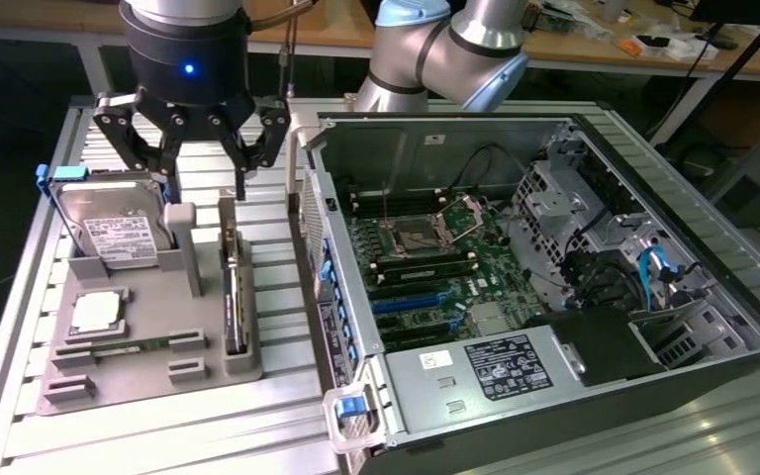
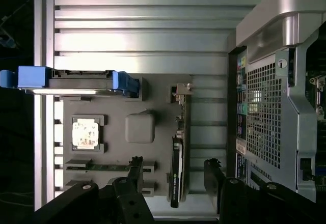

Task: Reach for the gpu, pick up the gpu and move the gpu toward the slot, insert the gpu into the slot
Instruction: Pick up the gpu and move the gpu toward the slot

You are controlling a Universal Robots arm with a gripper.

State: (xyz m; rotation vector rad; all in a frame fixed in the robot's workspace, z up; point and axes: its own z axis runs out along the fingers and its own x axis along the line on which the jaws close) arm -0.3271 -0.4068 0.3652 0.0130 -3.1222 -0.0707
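I am watching the pincer (image 1: 209,170) hanging spread wide above the grey holder (image 1: 155,381), gripping nothing and touching nothing. In the wrist view its two black fingers (image 2: 135,172) are showing far apart, with the gpu (image 2: 178,150) lined up between them and clear of both.

The gpu is standing on its edge in a groove along the holder's side toward the exterior view's right, its silver bracket at the far end. Just beside it, toward the exterior view's left, a grey post (image 1: 182,242) is rising. Past that, the hard drive (image 1: 116,230) with blue grips is leaning in its cradle. A processor chip (image 1: 96,312) and a memory stick (image 1: 136,346) are lying nearer.

The holder is sitting on the ribbed metal counter (image 1: 274,416). The open computer case (image 1: 459,153) is lying close on the exterior view's right, with blue slots (image 1: 414,302) showing on its board.
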